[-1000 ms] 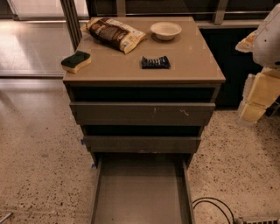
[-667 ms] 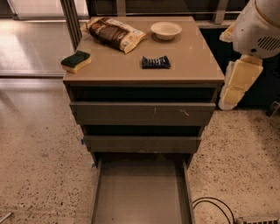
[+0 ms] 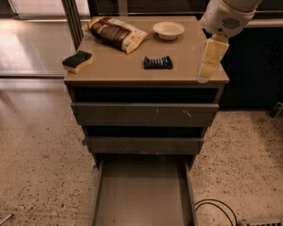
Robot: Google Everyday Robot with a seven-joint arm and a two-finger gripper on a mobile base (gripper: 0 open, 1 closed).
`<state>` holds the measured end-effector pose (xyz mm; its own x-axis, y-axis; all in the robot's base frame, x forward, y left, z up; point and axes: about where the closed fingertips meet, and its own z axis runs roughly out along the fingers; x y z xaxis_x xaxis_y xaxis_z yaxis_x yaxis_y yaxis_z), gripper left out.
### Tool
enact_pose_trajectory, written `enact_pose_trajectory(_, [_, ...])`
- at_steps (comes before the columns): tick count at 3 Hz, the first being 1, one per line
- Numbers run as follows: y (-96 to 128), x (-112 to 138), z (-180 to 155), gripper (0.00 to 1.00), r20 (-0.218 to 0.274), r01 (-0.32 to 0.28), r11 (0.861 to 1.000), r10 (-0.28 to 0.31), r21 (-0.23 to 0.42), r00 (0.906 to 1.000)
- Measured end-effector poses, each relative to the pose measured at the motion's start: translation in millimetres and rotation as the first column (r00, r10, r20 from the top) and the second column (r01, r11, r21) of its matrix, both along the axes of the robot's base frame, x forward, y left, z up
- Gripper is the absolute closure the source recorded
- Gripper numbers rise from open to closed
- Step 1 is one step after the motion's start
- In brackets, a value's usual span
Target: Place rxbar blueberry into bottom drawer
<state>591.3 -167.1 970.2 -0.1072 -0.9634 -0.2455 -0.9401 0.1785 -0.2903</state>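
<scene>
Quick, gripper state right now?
Gripper: above the right edge of the cabinet top; fully open. The rxbar blueberry lies there, apart from it.

Only one arm shows up here, and just the tail end of it. The gripper hangs in the upper right of the camera view. It's a pale cream piece pointing pretty much straight down with a slight lean, tip at the bottom. Directly above the gripper sits a fat rounded white wrist housing with a small vent grille on its face. Up and to the right of the gripper, the arm runs out past the top edge.
</scene>
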Motion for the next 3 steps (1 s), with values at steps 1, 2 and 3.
enact_pose_trajectory(1, [13,52,-17,0.00,-0.017,0.003,0.999,-0.002,0.041,0.9999])
enact_pose_trajectory(2, [13,61,-22,0.00,-0.014,0.013,0.998,-0.012,0.056,0.9998])
enact_pose_trajectory(3, [21,79,-26,0.00,-0.006,0.002,0.997,-0.001,0.074,1.0000])
